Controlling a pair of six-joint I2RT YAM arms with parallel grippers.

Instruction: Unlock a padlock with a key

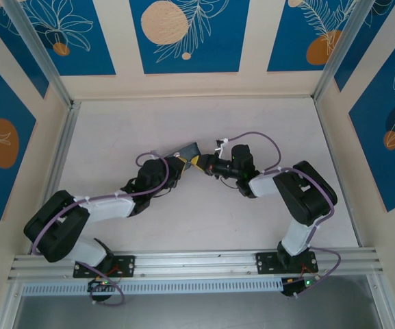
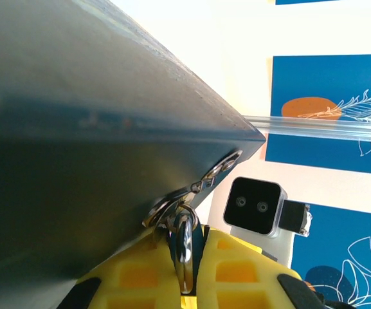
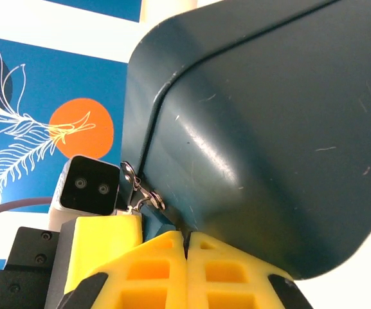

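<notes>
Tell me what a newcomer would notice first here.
The big dark teal metal tin dominates both wrist views, at the middle of the pale table. At its clasp hangs a tiny silvery-shackled padlock, seemingly pinched between the yellow fingers of the left gripper. The right gripper is shut at the padlock, most likely on the key.

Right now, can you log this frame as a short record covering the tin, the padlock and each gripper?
tin: dark, where the two arms meet
hasp: silvery, on the tin's edge
padlock: hangs at the hasp, shackle between yellow fingers
left gripper: shut on padlock, as far as visible
right gripper: fingers shut at the padlock, most likely on the key
</notes>
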